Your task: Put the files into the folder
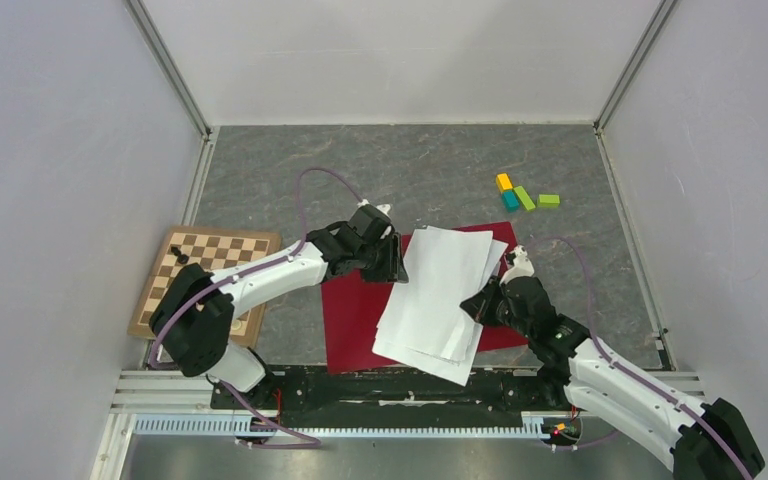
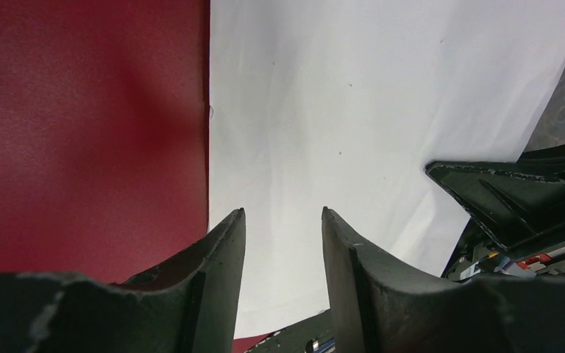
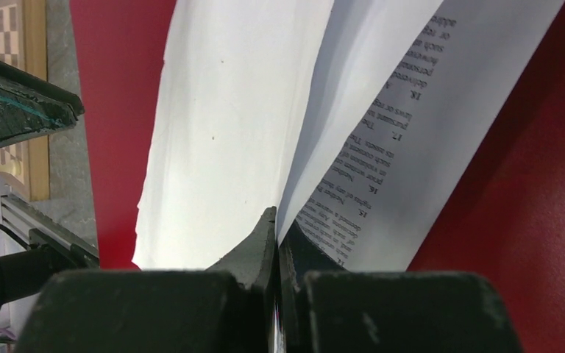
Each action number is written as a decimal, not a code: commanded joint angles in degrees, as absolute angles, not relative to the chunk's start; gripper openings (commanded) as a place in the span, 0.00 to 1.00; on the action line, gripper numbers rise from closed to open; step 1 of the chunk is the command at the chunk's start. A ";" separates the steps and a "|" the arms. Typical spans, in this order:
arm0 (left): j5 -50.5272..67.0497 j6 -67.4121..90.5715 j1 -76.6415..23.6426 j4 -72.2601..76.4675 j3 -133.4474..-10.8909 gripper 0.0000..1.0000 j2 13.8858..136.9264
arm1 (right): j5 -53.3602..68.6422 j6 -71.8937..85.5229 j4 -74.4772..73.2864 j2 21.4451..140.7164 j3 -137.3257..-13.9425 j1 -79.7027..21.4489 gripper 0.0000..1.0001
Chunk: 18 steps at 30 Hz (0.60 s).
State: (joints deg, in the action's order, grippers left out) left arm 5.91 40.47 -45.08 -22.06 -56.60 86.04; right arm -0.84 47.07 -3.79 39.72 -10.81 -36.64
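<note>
The white files (image 1: 440,300) lie fanned over the open crimson folder (image 1: 355,315) in the top view. My right gripper (image 1: 482,302) is shut on the right edge of a blank sheet (image 3: 221,132), lifting it off the printed sheet (image 3: 404,140) that rests on the folder (image 3: 530,206). My left gripper (image 1: 396,262) is open at the files' left edge; its fingers (image 2: 228,243) hover just above the white sheet (image 2: 353,110), next to the bare folder cover (image 2: 81,132). The folder's clip and pink square are hidden.
A wooden chessboard (image 1: 210,275) with a small piece lies at the left. Several coloured blocks (image 1: 522,194) sit at the back right. White walls close in the grey table (image 1: 410,170). A black rail (image 1: 410,385) runs along the near edge.
</note>
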 commanded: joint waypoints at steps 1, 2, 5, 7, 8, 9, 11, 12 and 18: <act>5.01 42.45 -46.31 -19.41 -59.12 0.49 87.41 | 1.47 46.11 -6.67 37.17 -10.94 -37.11 0.00; 4.85 42.45 -46.40 -19.72 -59.49 0.49 87.38 | 2.00 45.84 -7.89 36.91 -12.02 -37.09 0.00; 4.44 42.28 -46.49 -20.38 -60.27 0.49 87.13 | 3.89 44.94 -10.98 36.25 -14.35 -37.09 0.00; 4.59 42.22 -46.66 -20.48 -60.60 0.49 87.41 | 5.18 45.73 -11.43 35.48 -14.07 -37.14 0.00; 4.49 42.17 -46.80 -20.48 -60.71 0.49 87.69 | 5.45 46.14 -11.49 34.94 -13.40 -37.18 0.02; 4.48 42.19 -46.87 -20.43 -60.73 0.49 88.20 | 5.28 46.58 -11.46 34.28 -12.73 -37.26 0.04; 4.59 42.35 -47.34 -19.92 -60.69 0.47 89.08 | 4.30 46.89 -11.36 33.21 -11.19 -37.29 0.08; 4.73 42.52 -47.65 -19.65 -60.56 0.45 89.61 | 4.09 46.85 -11.06 33.16 -10.70 -37.27 0.10; 4.62 42.67 -49.20 -19.16 -59.83 0.38 91.49 | 1.05 43.52 -14.11 32.61 -12.39 -37.26 0.66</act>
State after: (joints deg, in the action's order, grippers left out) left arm 5.82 41.21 -48.23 -21.06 -58.98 90.70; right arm 4.03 46.70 -11.79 33.69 -10.63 -36.93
